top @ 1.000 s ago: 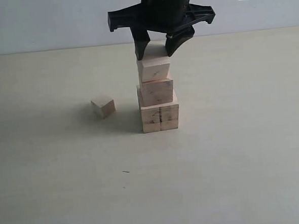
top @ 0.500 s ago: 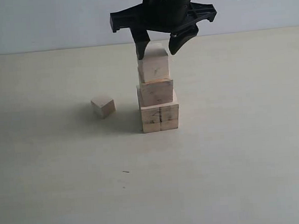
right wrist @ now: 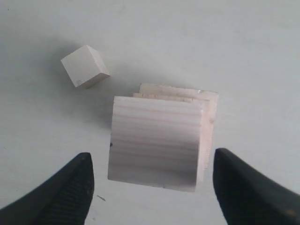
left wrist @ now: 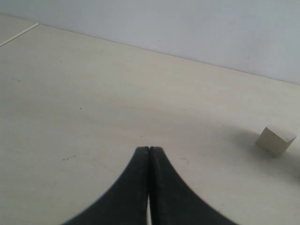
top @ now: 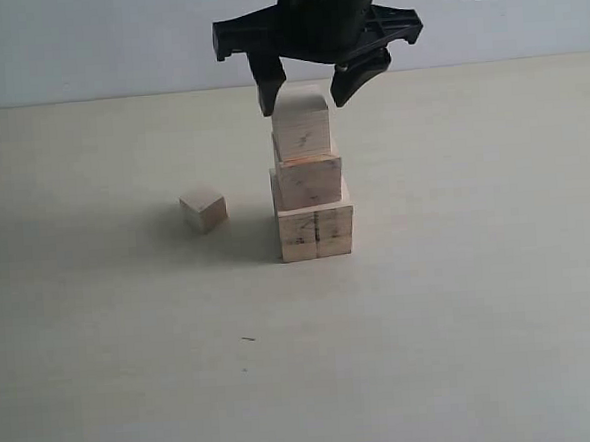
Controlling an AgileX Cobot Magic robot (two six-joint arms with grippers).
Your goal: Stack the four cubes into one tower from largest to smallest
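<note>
The right claw (top: 306,102) was held wide open over the tower (top: 311,180), with one finger on each side of the top cube (top: 301,125). A gap was seen on both sides, so nothing was gripped. Three cubes were stacked, with the largest cube (top: 316,230) at the bottom.

The smallest cube (top: 203,209) was left alone on the tabletop (top: 460,301). In the exterior view it was found at about 9 o'clock from the foot of the tower, near it but not touching. From the right claw it was placed higher up, between 10 and 11 o'clock. It was turned a little, so its sides were not lined up with the tower's sides. The claw would probably have to be turned a bit to fit it.

The left claw (left wrist: 149,154) was shut tight, with nothing in it. The smallest cube was seen off to one side in its view, well apart. The left claw was not seen in the exterior view, so the nearer arm could not be told for sure.

The upper part of the right arm was cut off. From above, the two lower cubes were mostly hidden under the top cube.
</note>
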